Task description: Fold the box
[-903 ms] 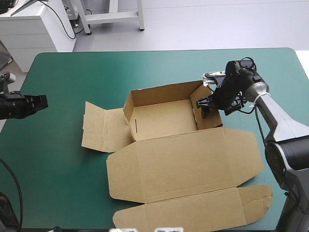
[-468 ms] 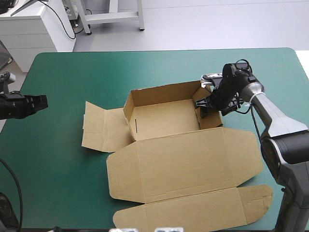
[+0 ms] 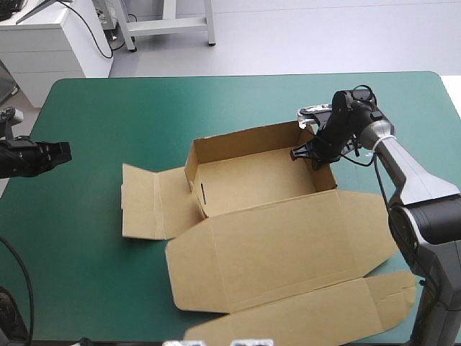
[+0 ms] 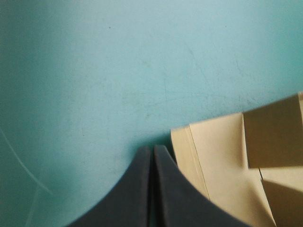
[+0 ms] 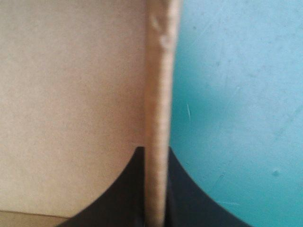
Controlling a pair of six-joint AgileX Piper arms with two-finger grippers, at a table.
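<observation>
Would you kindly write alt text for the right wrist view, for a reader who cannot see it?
The right gripper is shut on the edge of a raised wall of the brown box. The box's inner board fills one side of the wall, and the bare teal-green cover the other.

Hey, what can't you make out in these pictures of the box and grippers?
High view: the near flap of the lid, cut off by the bottom edge.
High view: how the right gripper grips the box, hidden by its own wrist.
Right wrist view: the box beyond the pinched wall, which runs down the middle of the view.
Left wrist view: most of the box, cut off; only its left flap and part of its walls and floor show beside the shut left gripper.
</observation>
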